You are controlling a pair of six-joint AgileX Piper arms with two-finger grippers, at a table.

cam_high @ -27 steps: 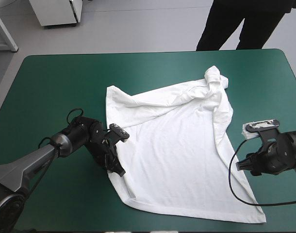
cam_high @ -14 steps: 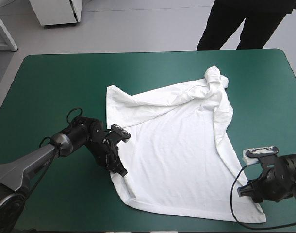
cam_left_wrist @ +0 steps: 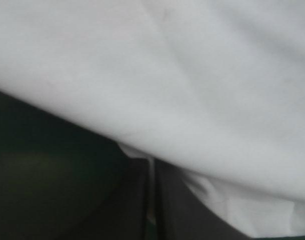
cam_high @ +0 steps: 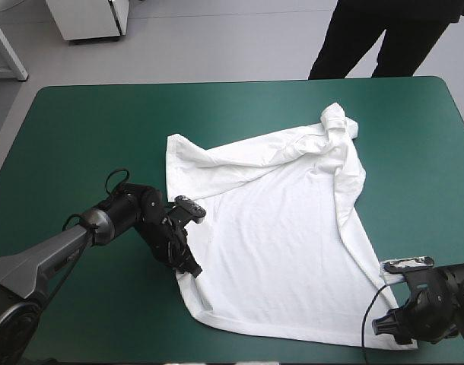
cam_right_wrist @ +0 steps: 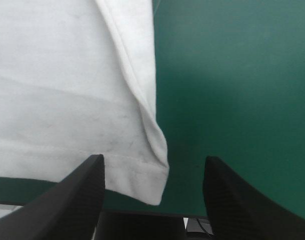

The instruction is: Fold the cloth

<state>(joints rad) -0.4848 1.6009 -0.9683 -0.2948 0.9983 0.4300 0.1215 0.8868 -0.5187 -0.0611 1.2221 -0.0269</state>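
The white T-shirt (cam_high: 278, 220) lies spread on the teal-green cover, wrinkled, with a bunched lump (cam_high: 337, 124) at its far right corner. My left gripper (cam_high: 191, 268) sits at the shirt's left edge near the front. In the left wrist view its black fingers (cam_left_wrist: 142, 200) meet in a narrow arch, left gripper (cam_left_wrist: 151, 167) shut on the T-shirt (cam_left_wrist: 192, 75). My right gripper (cam_high: 384, 327) is low at the shirt's front right corner. In the right wrist view the right gripper (cam_right_wrist: 152, 162) stands open, the hemmed corner of the T-shirt (cam_right_wrist: 62, 90) lying between its fingers.
Bare teal-green cover (cam_high: 87, 129) stretches to the left of and behind the shirt, and a strip (cam_right_wrist: 232, 75) lies to the right of the shirt's edge. The table's near edge is close to the right gripper.
The right arm has travelled along the shirt's right edge toward the table's near edge, down to the front right corner. The left gripper barely moved and closed on the cloth edge.
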